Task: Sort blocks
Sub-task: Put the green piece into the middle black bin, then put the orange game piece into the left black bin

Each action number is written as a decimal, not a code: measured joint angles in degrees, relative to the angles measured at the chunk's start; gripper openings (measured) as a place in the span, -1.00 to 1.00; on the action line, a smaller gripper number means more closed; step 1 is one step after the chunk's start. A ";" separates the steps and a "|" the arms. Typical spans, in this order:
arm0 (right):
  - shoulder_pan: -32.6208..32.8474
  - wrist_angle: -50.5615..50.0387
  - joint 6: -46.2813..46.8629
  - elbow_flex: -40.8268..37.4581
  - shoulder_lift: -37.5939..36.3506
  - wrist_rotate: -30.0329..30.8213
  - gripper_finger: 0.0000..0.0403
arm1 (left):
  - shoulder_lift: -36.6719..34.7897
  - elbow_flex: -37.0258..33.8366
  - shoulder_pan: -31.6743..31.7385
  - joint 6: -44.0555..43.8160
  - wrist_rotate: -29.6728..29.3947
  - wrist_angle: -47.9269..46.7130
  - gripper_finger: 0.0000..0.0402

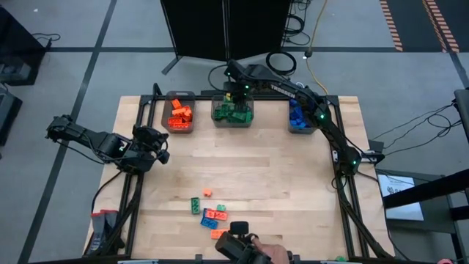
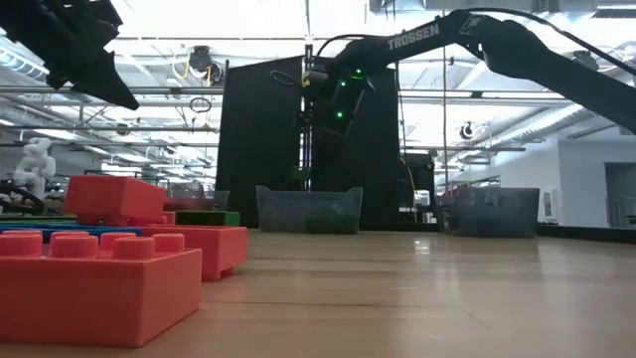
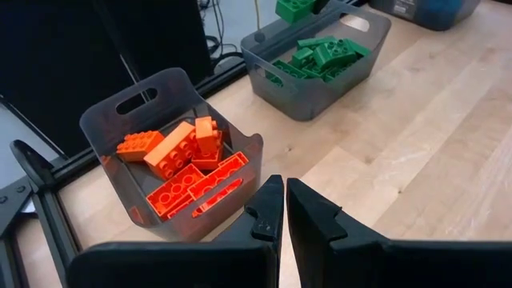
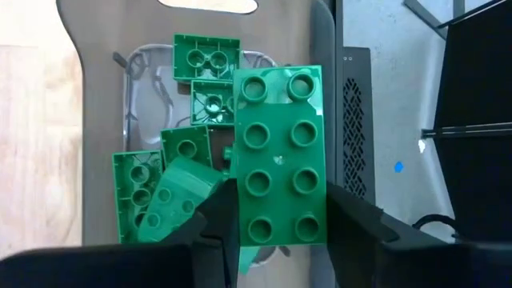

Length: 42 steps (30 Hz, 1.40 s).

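1. Left hand (image 1: 163, 149) waits clenched & empty over the counter (image 1: 293, 191) near the orange bin (image 1: 179, 113), which holds orange blocks (image 3: 186, 164).
2. Unsorted blocks (image 1: 211, 213), mixed colours, lie at the counter's front edge, well apart from all bins.
3. Right hand (image 4: 276, 228) hangs above the green bin (image 1: 233, 111), grasping a green block (image 4: 278, 156) over sorted green blocks (image 4: 172, 184).
4. Blue bin (image 1: 299, 117) sits at right.
5. Risk, as judged: the pile is high, so a dropped block may bounce off it & out; it also hangs near the bin's back rim.
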 joint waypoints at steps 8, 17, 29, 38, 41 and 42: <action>-0.10 0.84 -0.66 0.00 0.04 0.01 -0.28 | 0.00 -0.01 0.02 0.02 -0.22 -0.03 -0.89; -0.10 2.19 -0.55 0.00 0.13 0.00 -0.19 | 0.01 -0.01 0.01 0.02 -0.28 -0.45 -0.89; 1.22 -0.50 2.46 0.09 -0.04 -4.50 -0.44 | 0.01 -0.01 0.00 0.04 -0.31 -0.45 -0.89; 12.05 -2.59 11.25 0.29 -3.43 -30.40 -0.44 | -0.01 -0.01 0.00 0.39 -1.07 -0.45 -0.89; 18.70 -2.00 8.90 0.17 -3.44 -30.09 -0.46 | 0.01 -0.01 0.01 0.39 -1.22 -0.45 -0.89; 20.99 -1.49 8.53 0.20 -3.54 -29.06 -0.47 | 0.00 -0.01 0.01 0.38 -1.22 -0.45 -0.89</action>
